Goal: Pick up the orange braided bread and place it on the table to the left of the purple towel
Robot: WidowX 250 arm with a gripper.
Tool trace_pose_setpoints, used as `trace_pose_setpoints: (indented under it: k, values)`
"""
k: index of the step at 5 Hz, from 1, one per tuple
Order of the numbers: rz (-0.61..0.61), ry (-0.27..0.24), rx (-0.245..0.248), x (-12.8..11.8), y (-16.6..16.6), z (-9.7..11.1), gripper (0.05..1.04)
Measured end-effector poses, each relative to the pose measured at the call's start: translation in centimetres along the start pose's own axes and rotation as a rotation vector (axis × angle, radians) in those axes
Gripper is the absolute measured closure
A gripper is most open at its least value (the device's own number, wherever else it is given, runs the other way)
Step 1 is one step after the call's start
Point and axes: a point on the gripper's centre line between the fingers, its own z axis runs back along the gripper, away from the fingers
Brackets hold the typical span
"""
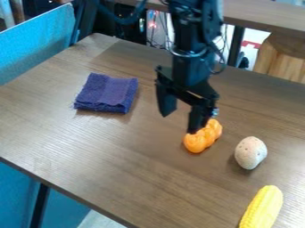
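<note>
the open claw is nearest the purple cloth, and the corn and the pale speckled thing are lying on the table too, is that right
Not quite: the camera view shows the open claw nearest the orange thing, not the purple cloth. The corn and the pale speckled thing are indeed lying on the table.

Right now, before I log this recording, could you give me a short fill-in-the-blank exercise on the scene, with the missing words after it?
1. The black two-finger gripper hangs over the brown wood-grain table, not shut but ____.
2. The folded purple cloth lies to the ____ of the gripper in the camera view.
3. The pale, speckled, egg-shaped object lies between the yellow corn cob and a lumpy object coloured ____.
4. The corn cob is cut off by the picture's ____ edge.

Missing words: open; left; orange; bottom.
</note>
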Motion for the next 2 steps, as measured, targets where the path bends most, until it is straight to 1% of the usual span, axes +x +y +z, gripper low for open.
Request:
trace_pose_setpoints:
  k: [1, 2]
  values:
    - [0.019, 0.010, 0.033, 1.7, -0.6, -1.3, 0.083]
    - [0.071, 0.033, 0.018, 3.4, -0.9, -2.7, 0.083]
